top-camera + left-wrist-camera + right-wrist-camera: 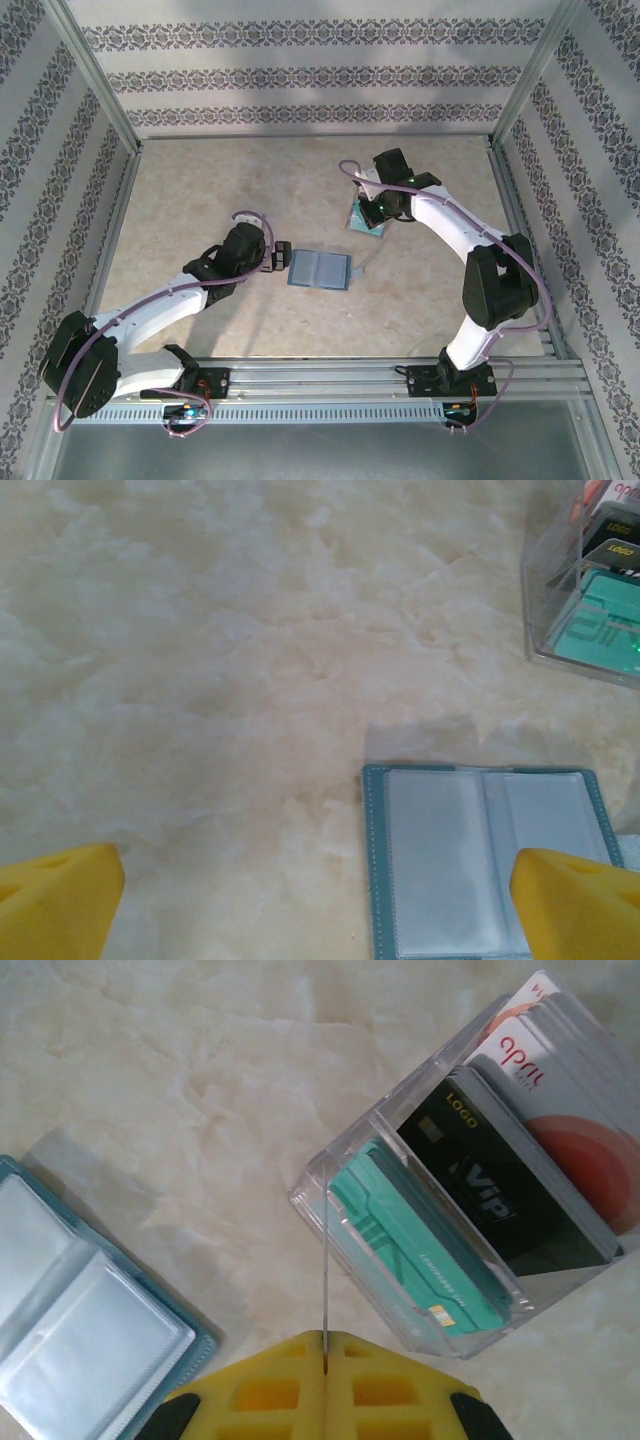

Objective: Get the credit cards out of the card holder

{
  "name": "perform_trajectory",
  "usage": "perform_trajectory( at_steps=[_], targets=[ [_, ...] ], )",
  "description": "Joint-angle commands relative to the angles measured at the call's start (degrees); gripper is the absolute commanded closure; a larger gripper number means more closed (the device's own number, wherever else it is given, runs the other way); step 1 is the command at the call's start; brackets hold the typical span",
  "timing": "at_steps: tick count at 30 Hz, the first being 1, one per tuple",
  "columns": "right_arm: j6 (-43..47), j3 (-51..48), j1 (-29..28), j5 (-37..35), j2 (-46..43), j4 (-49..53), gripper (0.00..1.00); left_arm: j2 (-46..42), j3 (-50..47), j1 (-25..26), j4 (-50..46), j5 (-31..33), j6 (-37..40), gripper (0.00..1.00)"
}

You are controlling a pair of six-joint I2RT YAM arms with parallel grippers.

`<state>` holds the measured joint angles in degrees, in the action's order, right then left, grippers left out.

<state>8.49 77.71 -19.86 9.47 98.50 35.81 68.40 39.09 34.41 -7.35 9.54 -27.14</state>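
Observation:
The teal-blue card holder (320, 270) lies open and flat on the table, its blue-grey clear pockets (440, 860) facing up. My left gripper (278, 258) hangs just left of it, jaws wide open (320, 910), the right fingertip (580, 900) over the holder's right half. My right gripper (325, 1345) is shut on a thin credit card (325, 1260) seen edge-on, held upright at the near corner of a clear box (400, 1290). Teal (420, 1250), black (500, 1190) and white-and-red (570, 1110) credit cards stand in that box. The holder's corner (80, 1330) shows at lower left.
The clear plastic box (368, 215) stands on the marble-patterned table up and right of the holder, under the right wrist. Metal frame rails (110, 140) and patterned walls close in the table. Bare table lies to the left and back.

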Motion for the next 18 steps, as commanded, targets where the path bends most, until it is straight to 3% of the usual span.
perform_trajectory(
  at_steps=[1, 10, 18],
  targets=[
    [6.01, 2.33, 0.76, 0.53, 0.88, 1.52, 0.98, -1.32, -0.94, -0.59, -2.4, 2.19, 0.91, 0.01],
    [17.61, 4.48, 0.92, 2.31, 3.04, 3.6, 0.98, -2.22, -1.3, -0.71, -2.05, 3.02, 1.08, 0.01],
    [23.35, 9.18, 1.04, -0.97, 7.28, 7.65, 0.98, -2.18, -1.39, -0.83, -1.99, 3.95, 0.61, 0.01]
  ],
)
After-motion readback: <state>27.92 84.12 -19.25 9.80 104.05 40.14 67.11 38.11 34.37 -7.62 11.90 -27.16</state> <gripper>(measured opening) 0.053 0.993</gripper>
